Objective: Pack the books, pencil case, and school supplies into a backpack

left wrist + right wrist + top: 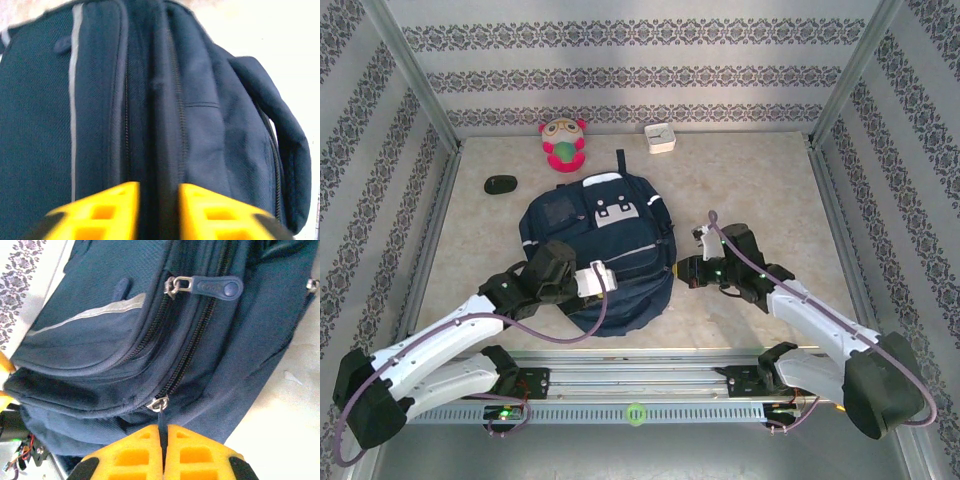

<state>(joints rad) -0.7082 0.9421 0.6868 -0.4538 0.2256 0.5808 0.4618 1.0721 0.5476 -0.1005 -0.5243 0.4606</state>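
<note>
The navy-blue backpack (605,235) lies flat in the middle of the table, its white-grey patch toward the back. My left gripper (592,281) rests on its near left part; in the left wrist view its yellow fingers (107,210) are open over a ridge of backpack (200,115) fabric beside a closed zipper. My right gripper (684,271) is at the backpack's right side, shut on a thin dark zipper pull (162,422) that hangs from a metal slider (159,403). Another slider with a blue tab (220,287) sits higher up. The books and school supplies are out of view.
A pink and green plush toy (564,143) and a small white box (660,137) stand at the back edge. To the back left lies a black oval object (501,184). Patterned walls enclose the table on three sides, and a metal rail (640,385) runs along the front.
</note>
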